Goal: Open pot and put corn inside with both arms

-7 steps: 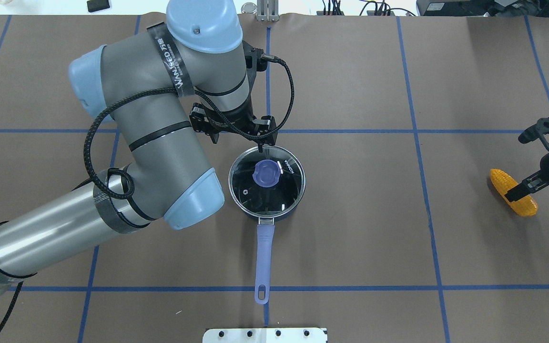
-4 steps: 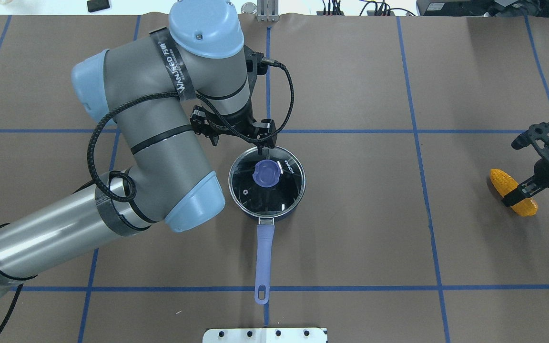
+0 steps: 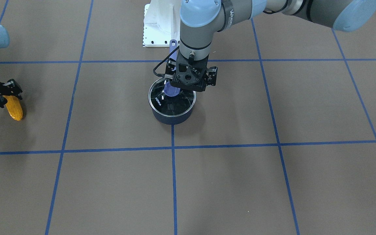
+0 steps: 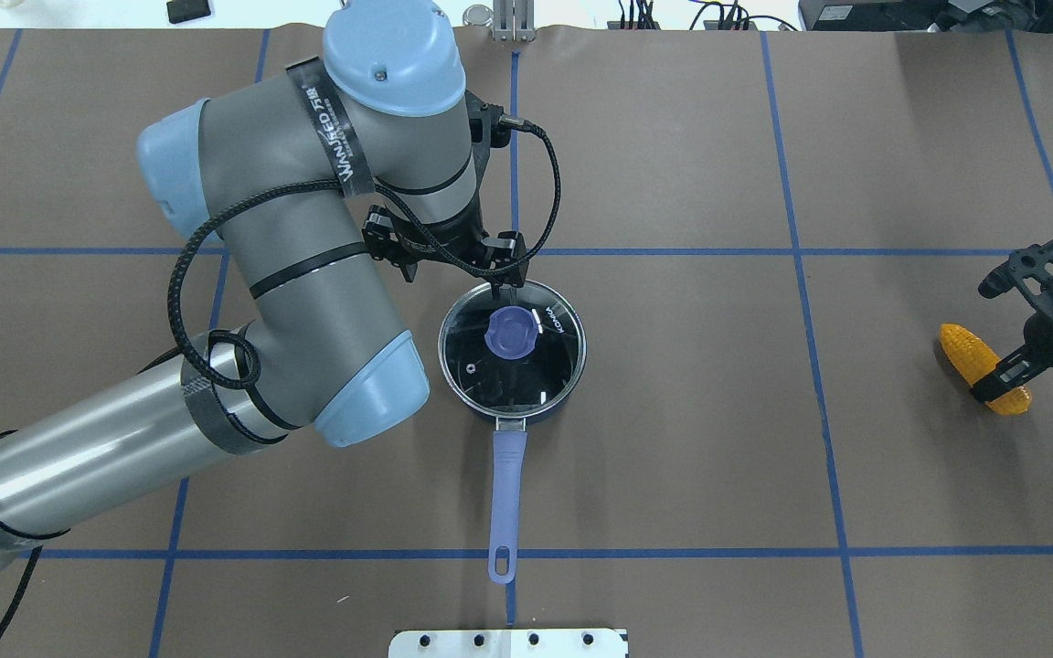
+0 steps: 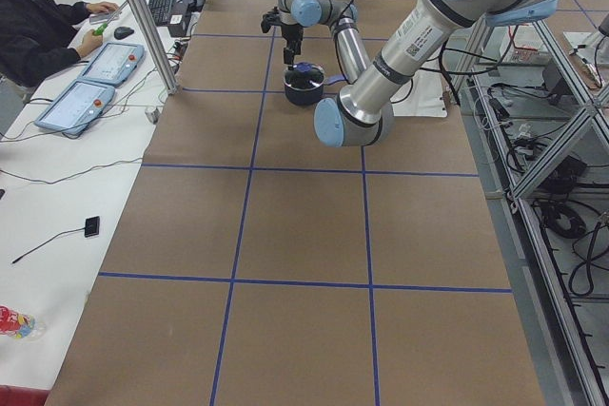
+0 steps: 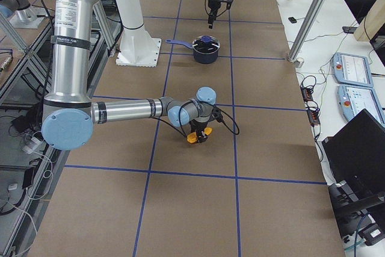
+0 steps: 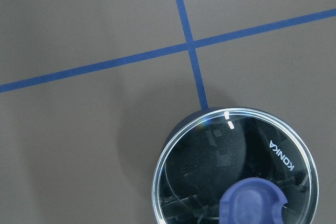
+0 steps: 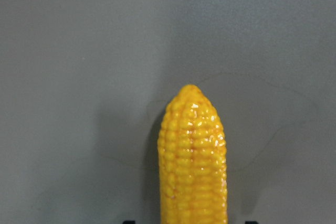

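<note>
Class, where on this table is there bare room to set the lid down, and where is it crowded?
Bare: the squares between the pot and the corn. Crowded: beside the lid, below the left gripper.

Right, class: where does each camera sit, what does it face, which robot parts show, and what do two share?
Front: across the table, facing the robot; left arm above pot.
Overhead: behind the robot, looking down; both arms.
Left end: along the table; left arm nearest.
Right end: likewise; right arm nearest, at the corn.
Left wrist: down onto the lid; no robot part.
Right wrist: down onto the corn; fingertips at bottom edge.
Front and overhead share pot and corn.
</note>
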Tool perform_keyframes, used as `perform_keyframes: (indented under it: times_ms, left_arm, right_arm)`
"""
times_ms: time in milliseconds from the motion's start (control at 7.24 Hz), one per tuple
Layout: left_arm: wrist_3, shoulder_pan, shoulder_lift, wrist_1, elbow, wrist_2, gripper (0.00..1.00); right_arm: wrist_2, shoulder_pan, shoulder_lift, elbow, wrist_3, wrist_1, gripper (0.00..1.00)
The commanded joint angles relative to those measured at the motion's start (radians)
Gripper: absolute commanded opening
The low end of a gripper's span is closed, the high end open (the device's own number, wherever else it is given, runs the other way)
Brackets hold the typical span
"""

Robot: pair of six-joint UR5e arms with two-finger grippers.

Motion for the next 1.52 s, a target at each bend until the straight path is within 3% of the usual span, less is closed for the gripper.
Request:
perform_keyframes:
  times_ms: [0,829,1106,1382]
  left_arm:
    - [0.003,0.0,0.002,-0.001,-0.001,0.0,1.0]
    - [-0.004,0.002,-0.005,0.001,-0.007,0.002,1.0]
    - [-0.026,0.053,-0.016,-0.001,-0.008,0.055,1.0]
    - [-0.021,0.09,-0.037,-0.007,0.008,0.069,1.0]
  right_arm:
    - [-0.001,0.0,0.003,0.0,-0.005,-0.002,0.48]
    - [-0.006,0.004,0.022,0.02,-0.031,-0.002,0.41]
    - [-0.004,0.015,0.046,0.037,-0.045,-0.003,0.41]
    - [0.002,0.026,0.074,0.04,-0.045,-0.011,0.35]
